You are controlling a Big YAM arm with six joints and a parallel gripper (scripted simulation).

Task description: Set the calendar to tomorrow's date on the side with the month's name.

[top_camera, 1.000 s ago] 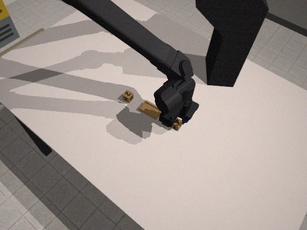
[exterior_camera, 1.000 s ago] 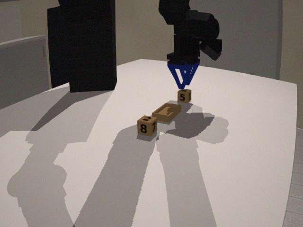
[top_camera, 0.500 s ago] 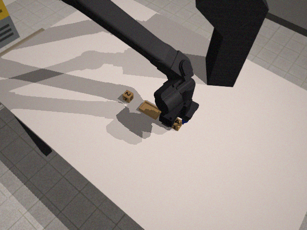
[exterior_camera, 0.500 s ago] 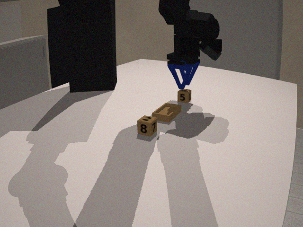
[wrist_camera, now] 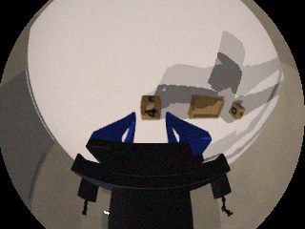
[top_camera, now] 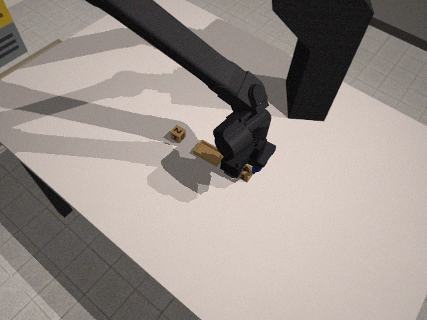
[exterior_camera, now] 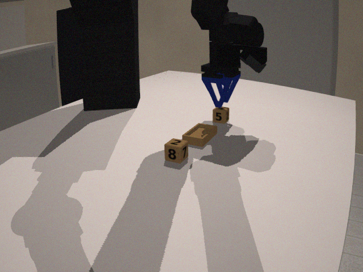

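Exterior view: the claw (top_camera: 255,169) (exterior_camera: 220,106) (wrist_camera: 151,114) hangs part-open over the far cube (top_camera: 246,173) (exterior_camera: 220,115) (wrist_camera: 151,108), nothing gripped!
Tray (top_camera: 208,153) (exterior_camera: 199,141) (wrist_camera: 206,107) mid-frame, near cube (top_camera: 177,133) (exterior_camera: 176,151) (wrist_camera: 236,111) lower-left of it; both cubes sit outside. Best now: square the fingers to opposite faces, descend straight, close gently, so the cube neither twists nor skids.

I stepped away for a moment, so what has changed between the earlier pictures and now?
Nothing visibly moved, and nothing was taken or let go. The gripper, open, stays above one brown numbered cube; the other cube and shallow brown tray stayed put.
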